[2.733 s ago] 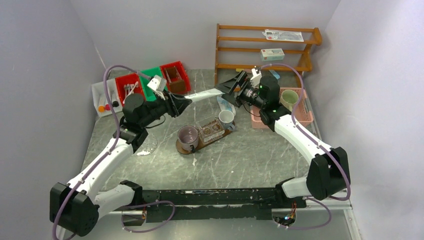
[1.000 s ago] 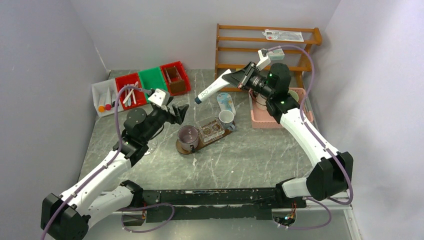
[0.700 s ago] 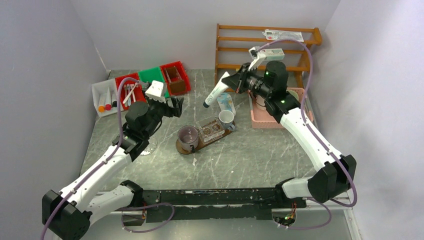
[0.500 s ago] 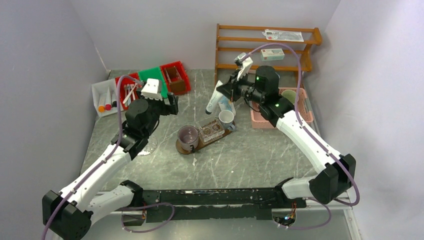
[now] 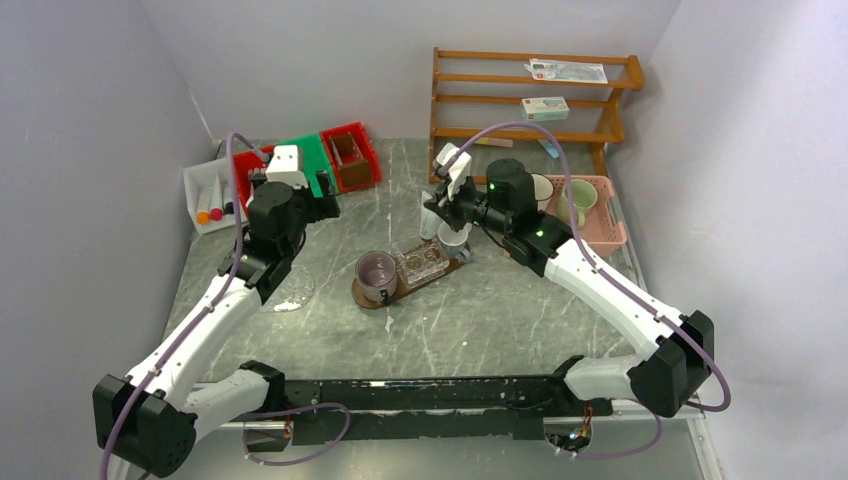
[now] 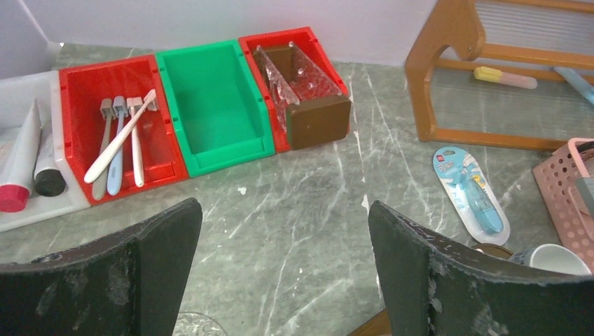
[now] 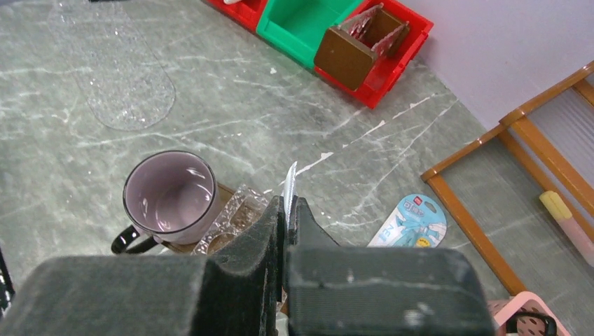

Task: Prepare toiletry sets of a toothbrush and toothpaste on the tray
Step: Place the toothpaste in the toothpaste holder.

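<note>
Far left, a red bin (image 6: 112,129) holds several toothbrushes (image 6: 119,143) lying loose, with a green bin (image 6: 213,105) just beside it. My left claw (image 6: 284,210) hangs above the table near those bins, its jaws spread wide with nothing between them. The tray (image 5: 398,290) sits mid-table on a slant. A dark mug with a lilac inside (image 5: 376,272) stands on its left end, a clear embossed dish (image 5: 422,263) in the middle, and a white mug (image 5: 453,238) on its right end. My right claw (image 7: 286,206) is pinched tight on a white tube (image 7: 289,178), gripped at the flat crimped end, nose down by the white mug's left rim. Whether the nose is inside the mug I cannot tell. Right of that are a blue blister pack (image 6: 469,192) flat on the table, a pink basket (image 5: 605,232) and a wooden rack (image 5: 535,95).
</note>
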### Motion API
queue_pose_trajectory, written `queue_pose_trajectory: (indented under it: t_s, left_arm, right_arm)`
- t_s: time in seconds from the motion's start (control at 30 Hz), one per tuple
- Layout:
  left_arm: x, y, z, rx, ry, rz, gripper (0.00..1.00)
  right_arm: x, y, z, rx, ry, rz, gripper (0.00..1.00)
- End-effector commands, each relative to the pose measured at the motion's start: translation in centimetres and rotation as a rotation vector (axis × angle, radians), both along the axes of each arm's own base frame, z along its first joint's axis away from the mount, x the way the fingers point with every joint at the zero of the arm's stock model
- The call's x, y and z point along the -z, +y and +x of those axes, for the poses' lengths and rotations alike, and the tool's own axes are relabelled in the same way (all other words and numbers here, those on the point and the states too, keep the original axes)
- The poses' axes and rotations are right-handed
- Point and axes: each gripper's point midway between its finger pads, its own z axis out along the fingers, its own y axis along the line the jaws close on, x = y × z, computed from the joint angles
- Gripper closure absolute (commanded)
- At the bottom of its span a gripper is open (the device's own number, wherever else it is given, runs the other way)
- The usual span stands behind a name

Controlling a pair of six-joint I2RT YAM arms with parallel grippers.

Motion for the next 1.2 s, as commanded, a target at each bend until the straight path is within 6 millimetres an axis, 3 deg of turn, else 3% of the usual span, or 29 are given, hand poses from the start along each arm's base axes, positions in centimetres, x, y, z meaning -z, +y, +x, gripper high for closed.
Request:
queue_pose_trajectory:
  t_s: [0.0,0.4,0.7,1.17]
  left_arm:
    - [-0.4,1.0,0.2,-0.048,0.015,-0.007,0.06]
    - [-0.1,0.8,0.3,-0.035,0.021,-0.006,0.06]
    - [0.1,0.6,0.4,-0.022,0.026,-0.003,0.06]
    - [0.5,-0.2,0.5,0.023,0.034,-0.002,0.06]
  right_arm:
    - [-1.7,0.0,0.1,0.014,-0.110,0.013,1.00]
    - [0.4,1.2,-0.4,-0.055,-0.133,-0.029,1.00]
    - [0.8,2.4,-1.5,-0.198,-0.171,-0.041,1.00]
    - [2.3,1.1,-0.2,-0.233,-0.125,-0.034,1.00]
